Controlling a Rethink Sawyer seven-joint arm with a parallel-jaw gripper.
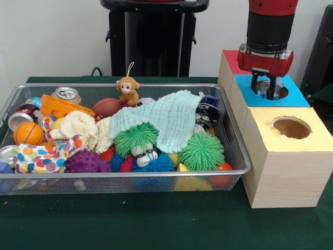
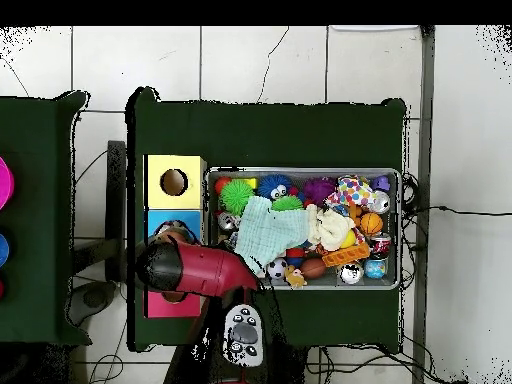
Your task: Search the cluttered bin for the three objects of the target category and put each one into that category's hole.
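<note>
My gripper [image 1: 268, 86] hangs just over the round hole of the blue-topped box [image 1: 294, 96], right of the bin. It is shut on a small bluish-silver thing that looks like a can. The wire mesh bin [image 1: 156, 173] is crowded with toys. A silver can [image 1: 66, 94] stands at its back left, another can [image 1: 20, 119] lies at the left edge, and a dark one [image 1: 208, 113] sits near the right wall. In the overhead view the red arm [image 2: 195, 268] covers the gripper and part of the blue box [image 2: 176, 224].
A red-topped box [image 1: 231, 60] stands behind the blue one and a yellow-topped box [image 1: 307, 143] with its own hole [image 1: 291, 127] in front. A mint cloth [image 1: 171, 120], spiky balls [image 1: 202, 151], an orange ball [image 1: 28, 134] and a toy monkey [image 1: 127, 89] fill the bin.
</note>
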